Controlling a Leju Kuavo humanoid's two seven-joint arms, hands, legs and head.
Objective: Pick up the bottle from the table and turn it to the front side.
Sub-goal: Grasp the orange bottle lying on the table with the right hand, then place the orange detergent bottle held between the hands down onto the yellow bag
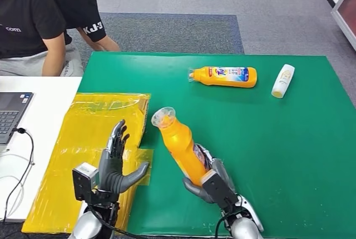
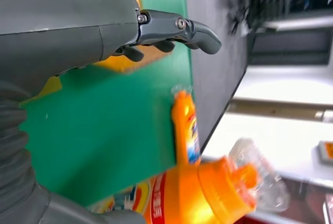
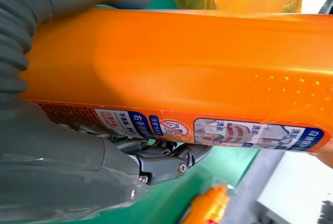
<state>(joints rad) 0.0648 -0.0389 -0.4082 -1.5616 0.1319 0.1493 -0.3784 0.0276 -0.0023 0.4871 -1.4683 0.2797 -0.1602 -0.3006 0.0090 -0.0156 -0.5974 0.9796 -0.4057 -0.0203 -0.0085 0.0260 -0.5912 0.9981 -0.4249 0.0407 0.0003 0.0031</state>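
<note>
My right hand [image 1: 209,179] grips an orange bottle [image 1: 181,144] by its lower body and holds it tilted above the green table [image 1: 260,139], its clear cap [image 1: 163,117] pointing up and to the left. In the right wrist view the orange bottle [image 3: 188,67] lies across my right hand [image 3: 78,151], its printed label against the fingers [image 3: 168,164]. My left hand [image 1: 115,164] is open, fingers apart, just left of the bottle, holding nothing. From the left wrist, the left hand [image 2: 71,31] shows with the held bottle [image 2: 196,193] beyond it.
A second orange bottle [image 1: 225,76] lies on its side at the far middle of the table, with a small white bottle [image 1: 283,80] to its right. A yellow plastic-wrapped box [image 1: 92,144] sits at the left. A laptop [image 1: 13,111] and people are at far left.
</note>
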